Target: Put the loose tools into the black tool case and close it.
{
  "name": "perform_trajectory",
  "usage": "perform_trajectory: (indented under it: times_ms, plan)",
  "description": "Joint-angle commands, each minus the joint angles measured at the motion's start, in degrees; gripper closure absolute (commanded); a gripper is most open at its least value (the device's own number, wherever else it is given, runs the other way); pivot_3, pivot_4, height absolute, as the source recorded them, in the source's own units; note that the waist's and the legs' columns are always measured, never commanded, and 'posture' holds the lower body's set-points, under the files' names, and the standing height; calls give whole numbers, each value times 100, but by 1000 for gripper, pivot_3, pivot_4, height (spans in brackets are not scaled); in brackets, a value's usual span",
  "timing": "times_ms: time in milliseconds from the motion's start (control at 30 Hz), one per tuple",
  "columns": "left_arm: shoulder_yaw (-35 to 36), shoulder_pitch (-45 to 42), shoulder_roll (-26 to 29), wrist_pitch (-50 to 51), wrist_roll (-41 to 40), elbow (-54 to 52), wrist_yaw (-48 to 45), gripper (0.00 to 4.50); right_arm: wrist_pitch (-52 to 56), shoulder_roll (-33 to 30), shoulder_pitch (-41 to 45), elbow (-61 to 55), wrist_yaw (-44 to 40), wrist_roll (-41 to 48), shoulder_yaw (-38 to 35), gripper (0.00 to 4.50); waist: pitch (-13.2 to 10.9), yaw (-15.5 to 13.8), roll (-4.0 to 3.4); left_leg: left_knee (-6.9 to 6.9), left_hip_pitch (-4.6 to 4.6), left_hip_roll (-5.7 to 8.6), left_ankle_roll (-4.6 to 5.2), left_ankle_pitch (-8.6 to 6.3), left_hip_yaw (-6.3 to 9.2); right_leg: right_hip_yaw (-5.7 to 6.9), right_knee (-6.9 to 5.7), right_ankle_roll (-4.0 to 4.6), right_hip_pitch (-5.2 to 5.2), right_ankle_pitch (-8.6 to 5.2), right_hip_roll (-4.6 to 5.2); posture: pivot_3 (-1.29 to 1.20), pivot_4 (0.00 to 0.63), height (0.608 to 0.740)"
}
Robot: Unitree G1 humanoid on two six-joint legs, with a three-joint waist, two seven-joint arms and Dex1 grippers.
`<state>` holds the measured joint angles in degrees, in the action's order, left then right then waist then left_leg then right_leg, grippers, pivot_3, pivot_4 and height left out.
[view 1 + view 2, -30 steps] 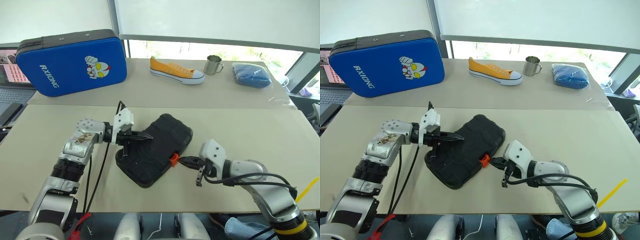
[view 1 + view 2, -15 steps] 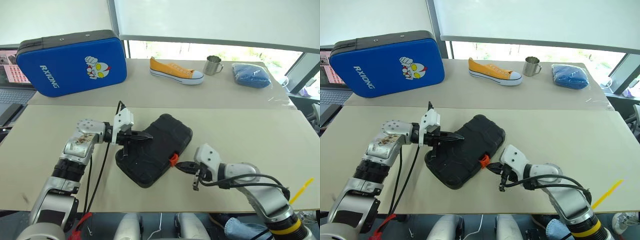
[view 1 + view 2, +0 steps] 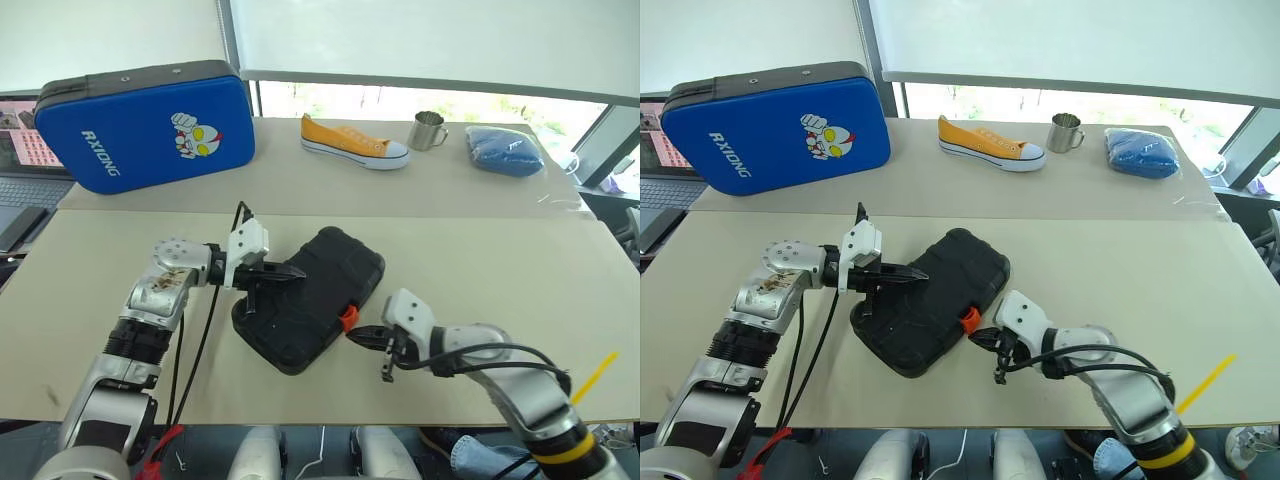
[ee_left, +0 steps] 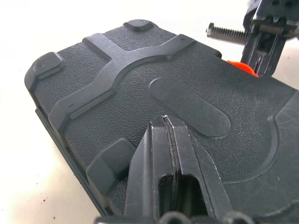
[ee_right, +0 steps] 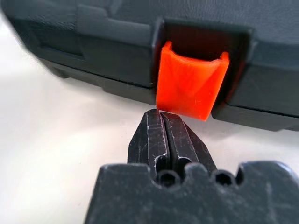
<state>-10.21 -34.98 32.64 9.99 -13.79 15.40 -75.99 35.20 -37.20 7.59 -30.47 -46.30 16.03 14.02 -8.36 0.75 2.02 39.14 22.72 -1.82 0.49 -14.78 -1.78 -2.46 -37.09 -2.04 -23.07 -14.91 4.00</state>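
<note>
The black tool case point(image 3: 325, 262) lies closed on the near table, lid up, with its orange latch point(image 3: 347, 319) on the side facing me. My left gripper point(image 3: 300, 271) is shut, and its fingertips point(image 4: 164, 122) rest on the textured lid. My right gripper point(image 3: 354, 336) is shut and empty, with its tips right under the lower lip of the orange latch point(image 5: 191, 86). The loose tools are out of view.
On the far table stand a large blue cartoon-printed case point(image 3: 145, 125), an orange shoe point(image 3: 353, 142), a metal mug point(image 3: 427, 130) and a blue cloth bundle point(image 3: 503, 150). A laptop point(image 3: 25, 150) sits at the far left. A yellow strip point(image 3: 597, 375) pokes up near the right edge.
My right gripper has turned a little and its tips have drawn in closer under the orange latch. The left gripper and the case have stayed put.
</note>
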Motion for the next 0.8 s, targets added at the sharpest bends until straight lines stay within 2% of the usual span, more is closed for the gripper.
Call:
perform_trajectory:
  times_ms: [33,400,633,800]
  plan:
    - [-342,280,-38,12,264,226,-59,4482,13,-100,-43,-217,-49,137,-223,4500,8,1,1,-1,-3,0,0,0,0,0,0,0,3,0,0,0,150,740]
    - [-337,272,-38,-66,286,318,-88,4482,-267,202,384,207,45,-14,-55,4500,20,8,-17,-1,-10,0,0,0,-4,-3,1,0,7,0,-1,0,150,740]
    - [-376,336,-53,-67,308,341,-88,4482,-402,439,621,452,38,-89,91,4500,21,55,-18,-18,-78,-8,0,-1,-6,-8,8,5,68,-5,-13,0,150,740]
    - [-417,318,-58,-142,381,465,-92,4482,-447,626,763,532,46,-106,65,4500,27,69,-27,-18,-89,-16,0,-1,-5,-12,7,9,75,-3,-27,0,150,740]
